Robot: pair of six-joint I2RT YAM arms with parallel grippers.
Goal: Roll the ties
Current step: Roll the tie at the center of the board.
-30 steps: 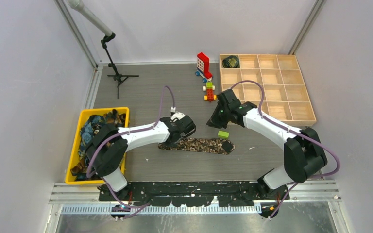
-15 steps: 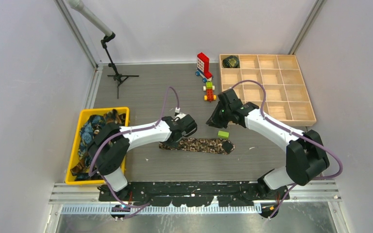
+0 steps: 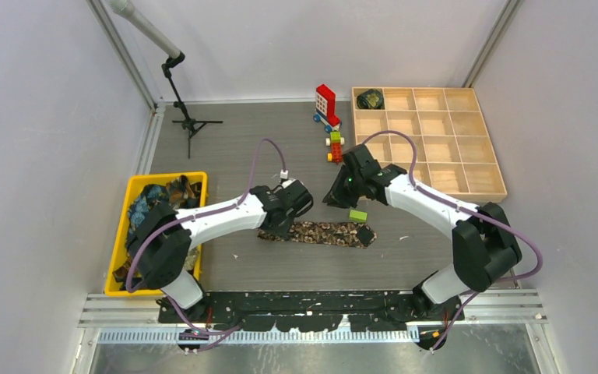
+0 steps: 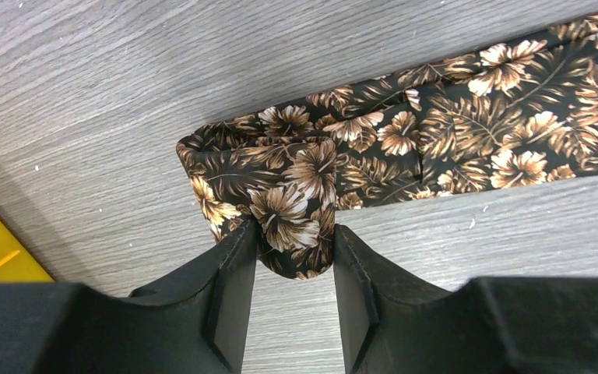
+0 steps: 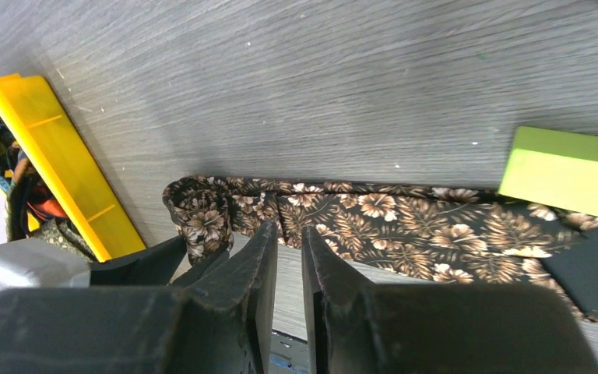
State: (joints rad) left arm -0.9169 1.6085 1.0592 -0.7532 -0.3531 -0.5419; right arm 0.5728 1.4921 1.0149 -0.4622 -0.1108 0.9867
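A brown floral tie point(image 3: 323, 232) lies flat on the grey table, its left end wound into a small roll point(image 4: 292, 210). My left gripper point(image 4: 294, 241) is part open around that roll, one finger at each side. From above, the left gripper point(image 3: 279, 226) stands at the tie's left end. My right gripper point(image 5: 290, 238) hovers behind the strip point(image 5: 405, 222), near its middle. Its jaws are a narrow slit apart and hold nothing. In the top view the right gripper point(image 3: 333, 199) is behind the tie's middle. More ties fill the yellow bin point(image 3: 124, 195).
A green block point(image 3: 357, 215) rests beside the tie's right end. The wooden compartment tray point(image 3: 428, 140) at the back right holds one rolled tie point(image 3: 371, 99) in its top-left cell. Toy bricks point(image 3: 326, 105) and a small tripod point(image 3: 187, 117) stand at the back.
The left jaws have widened a little around the roll and the left arm has shifted slightly. The right gripper has moved left and nearer the tie, its jaws parting slightly.
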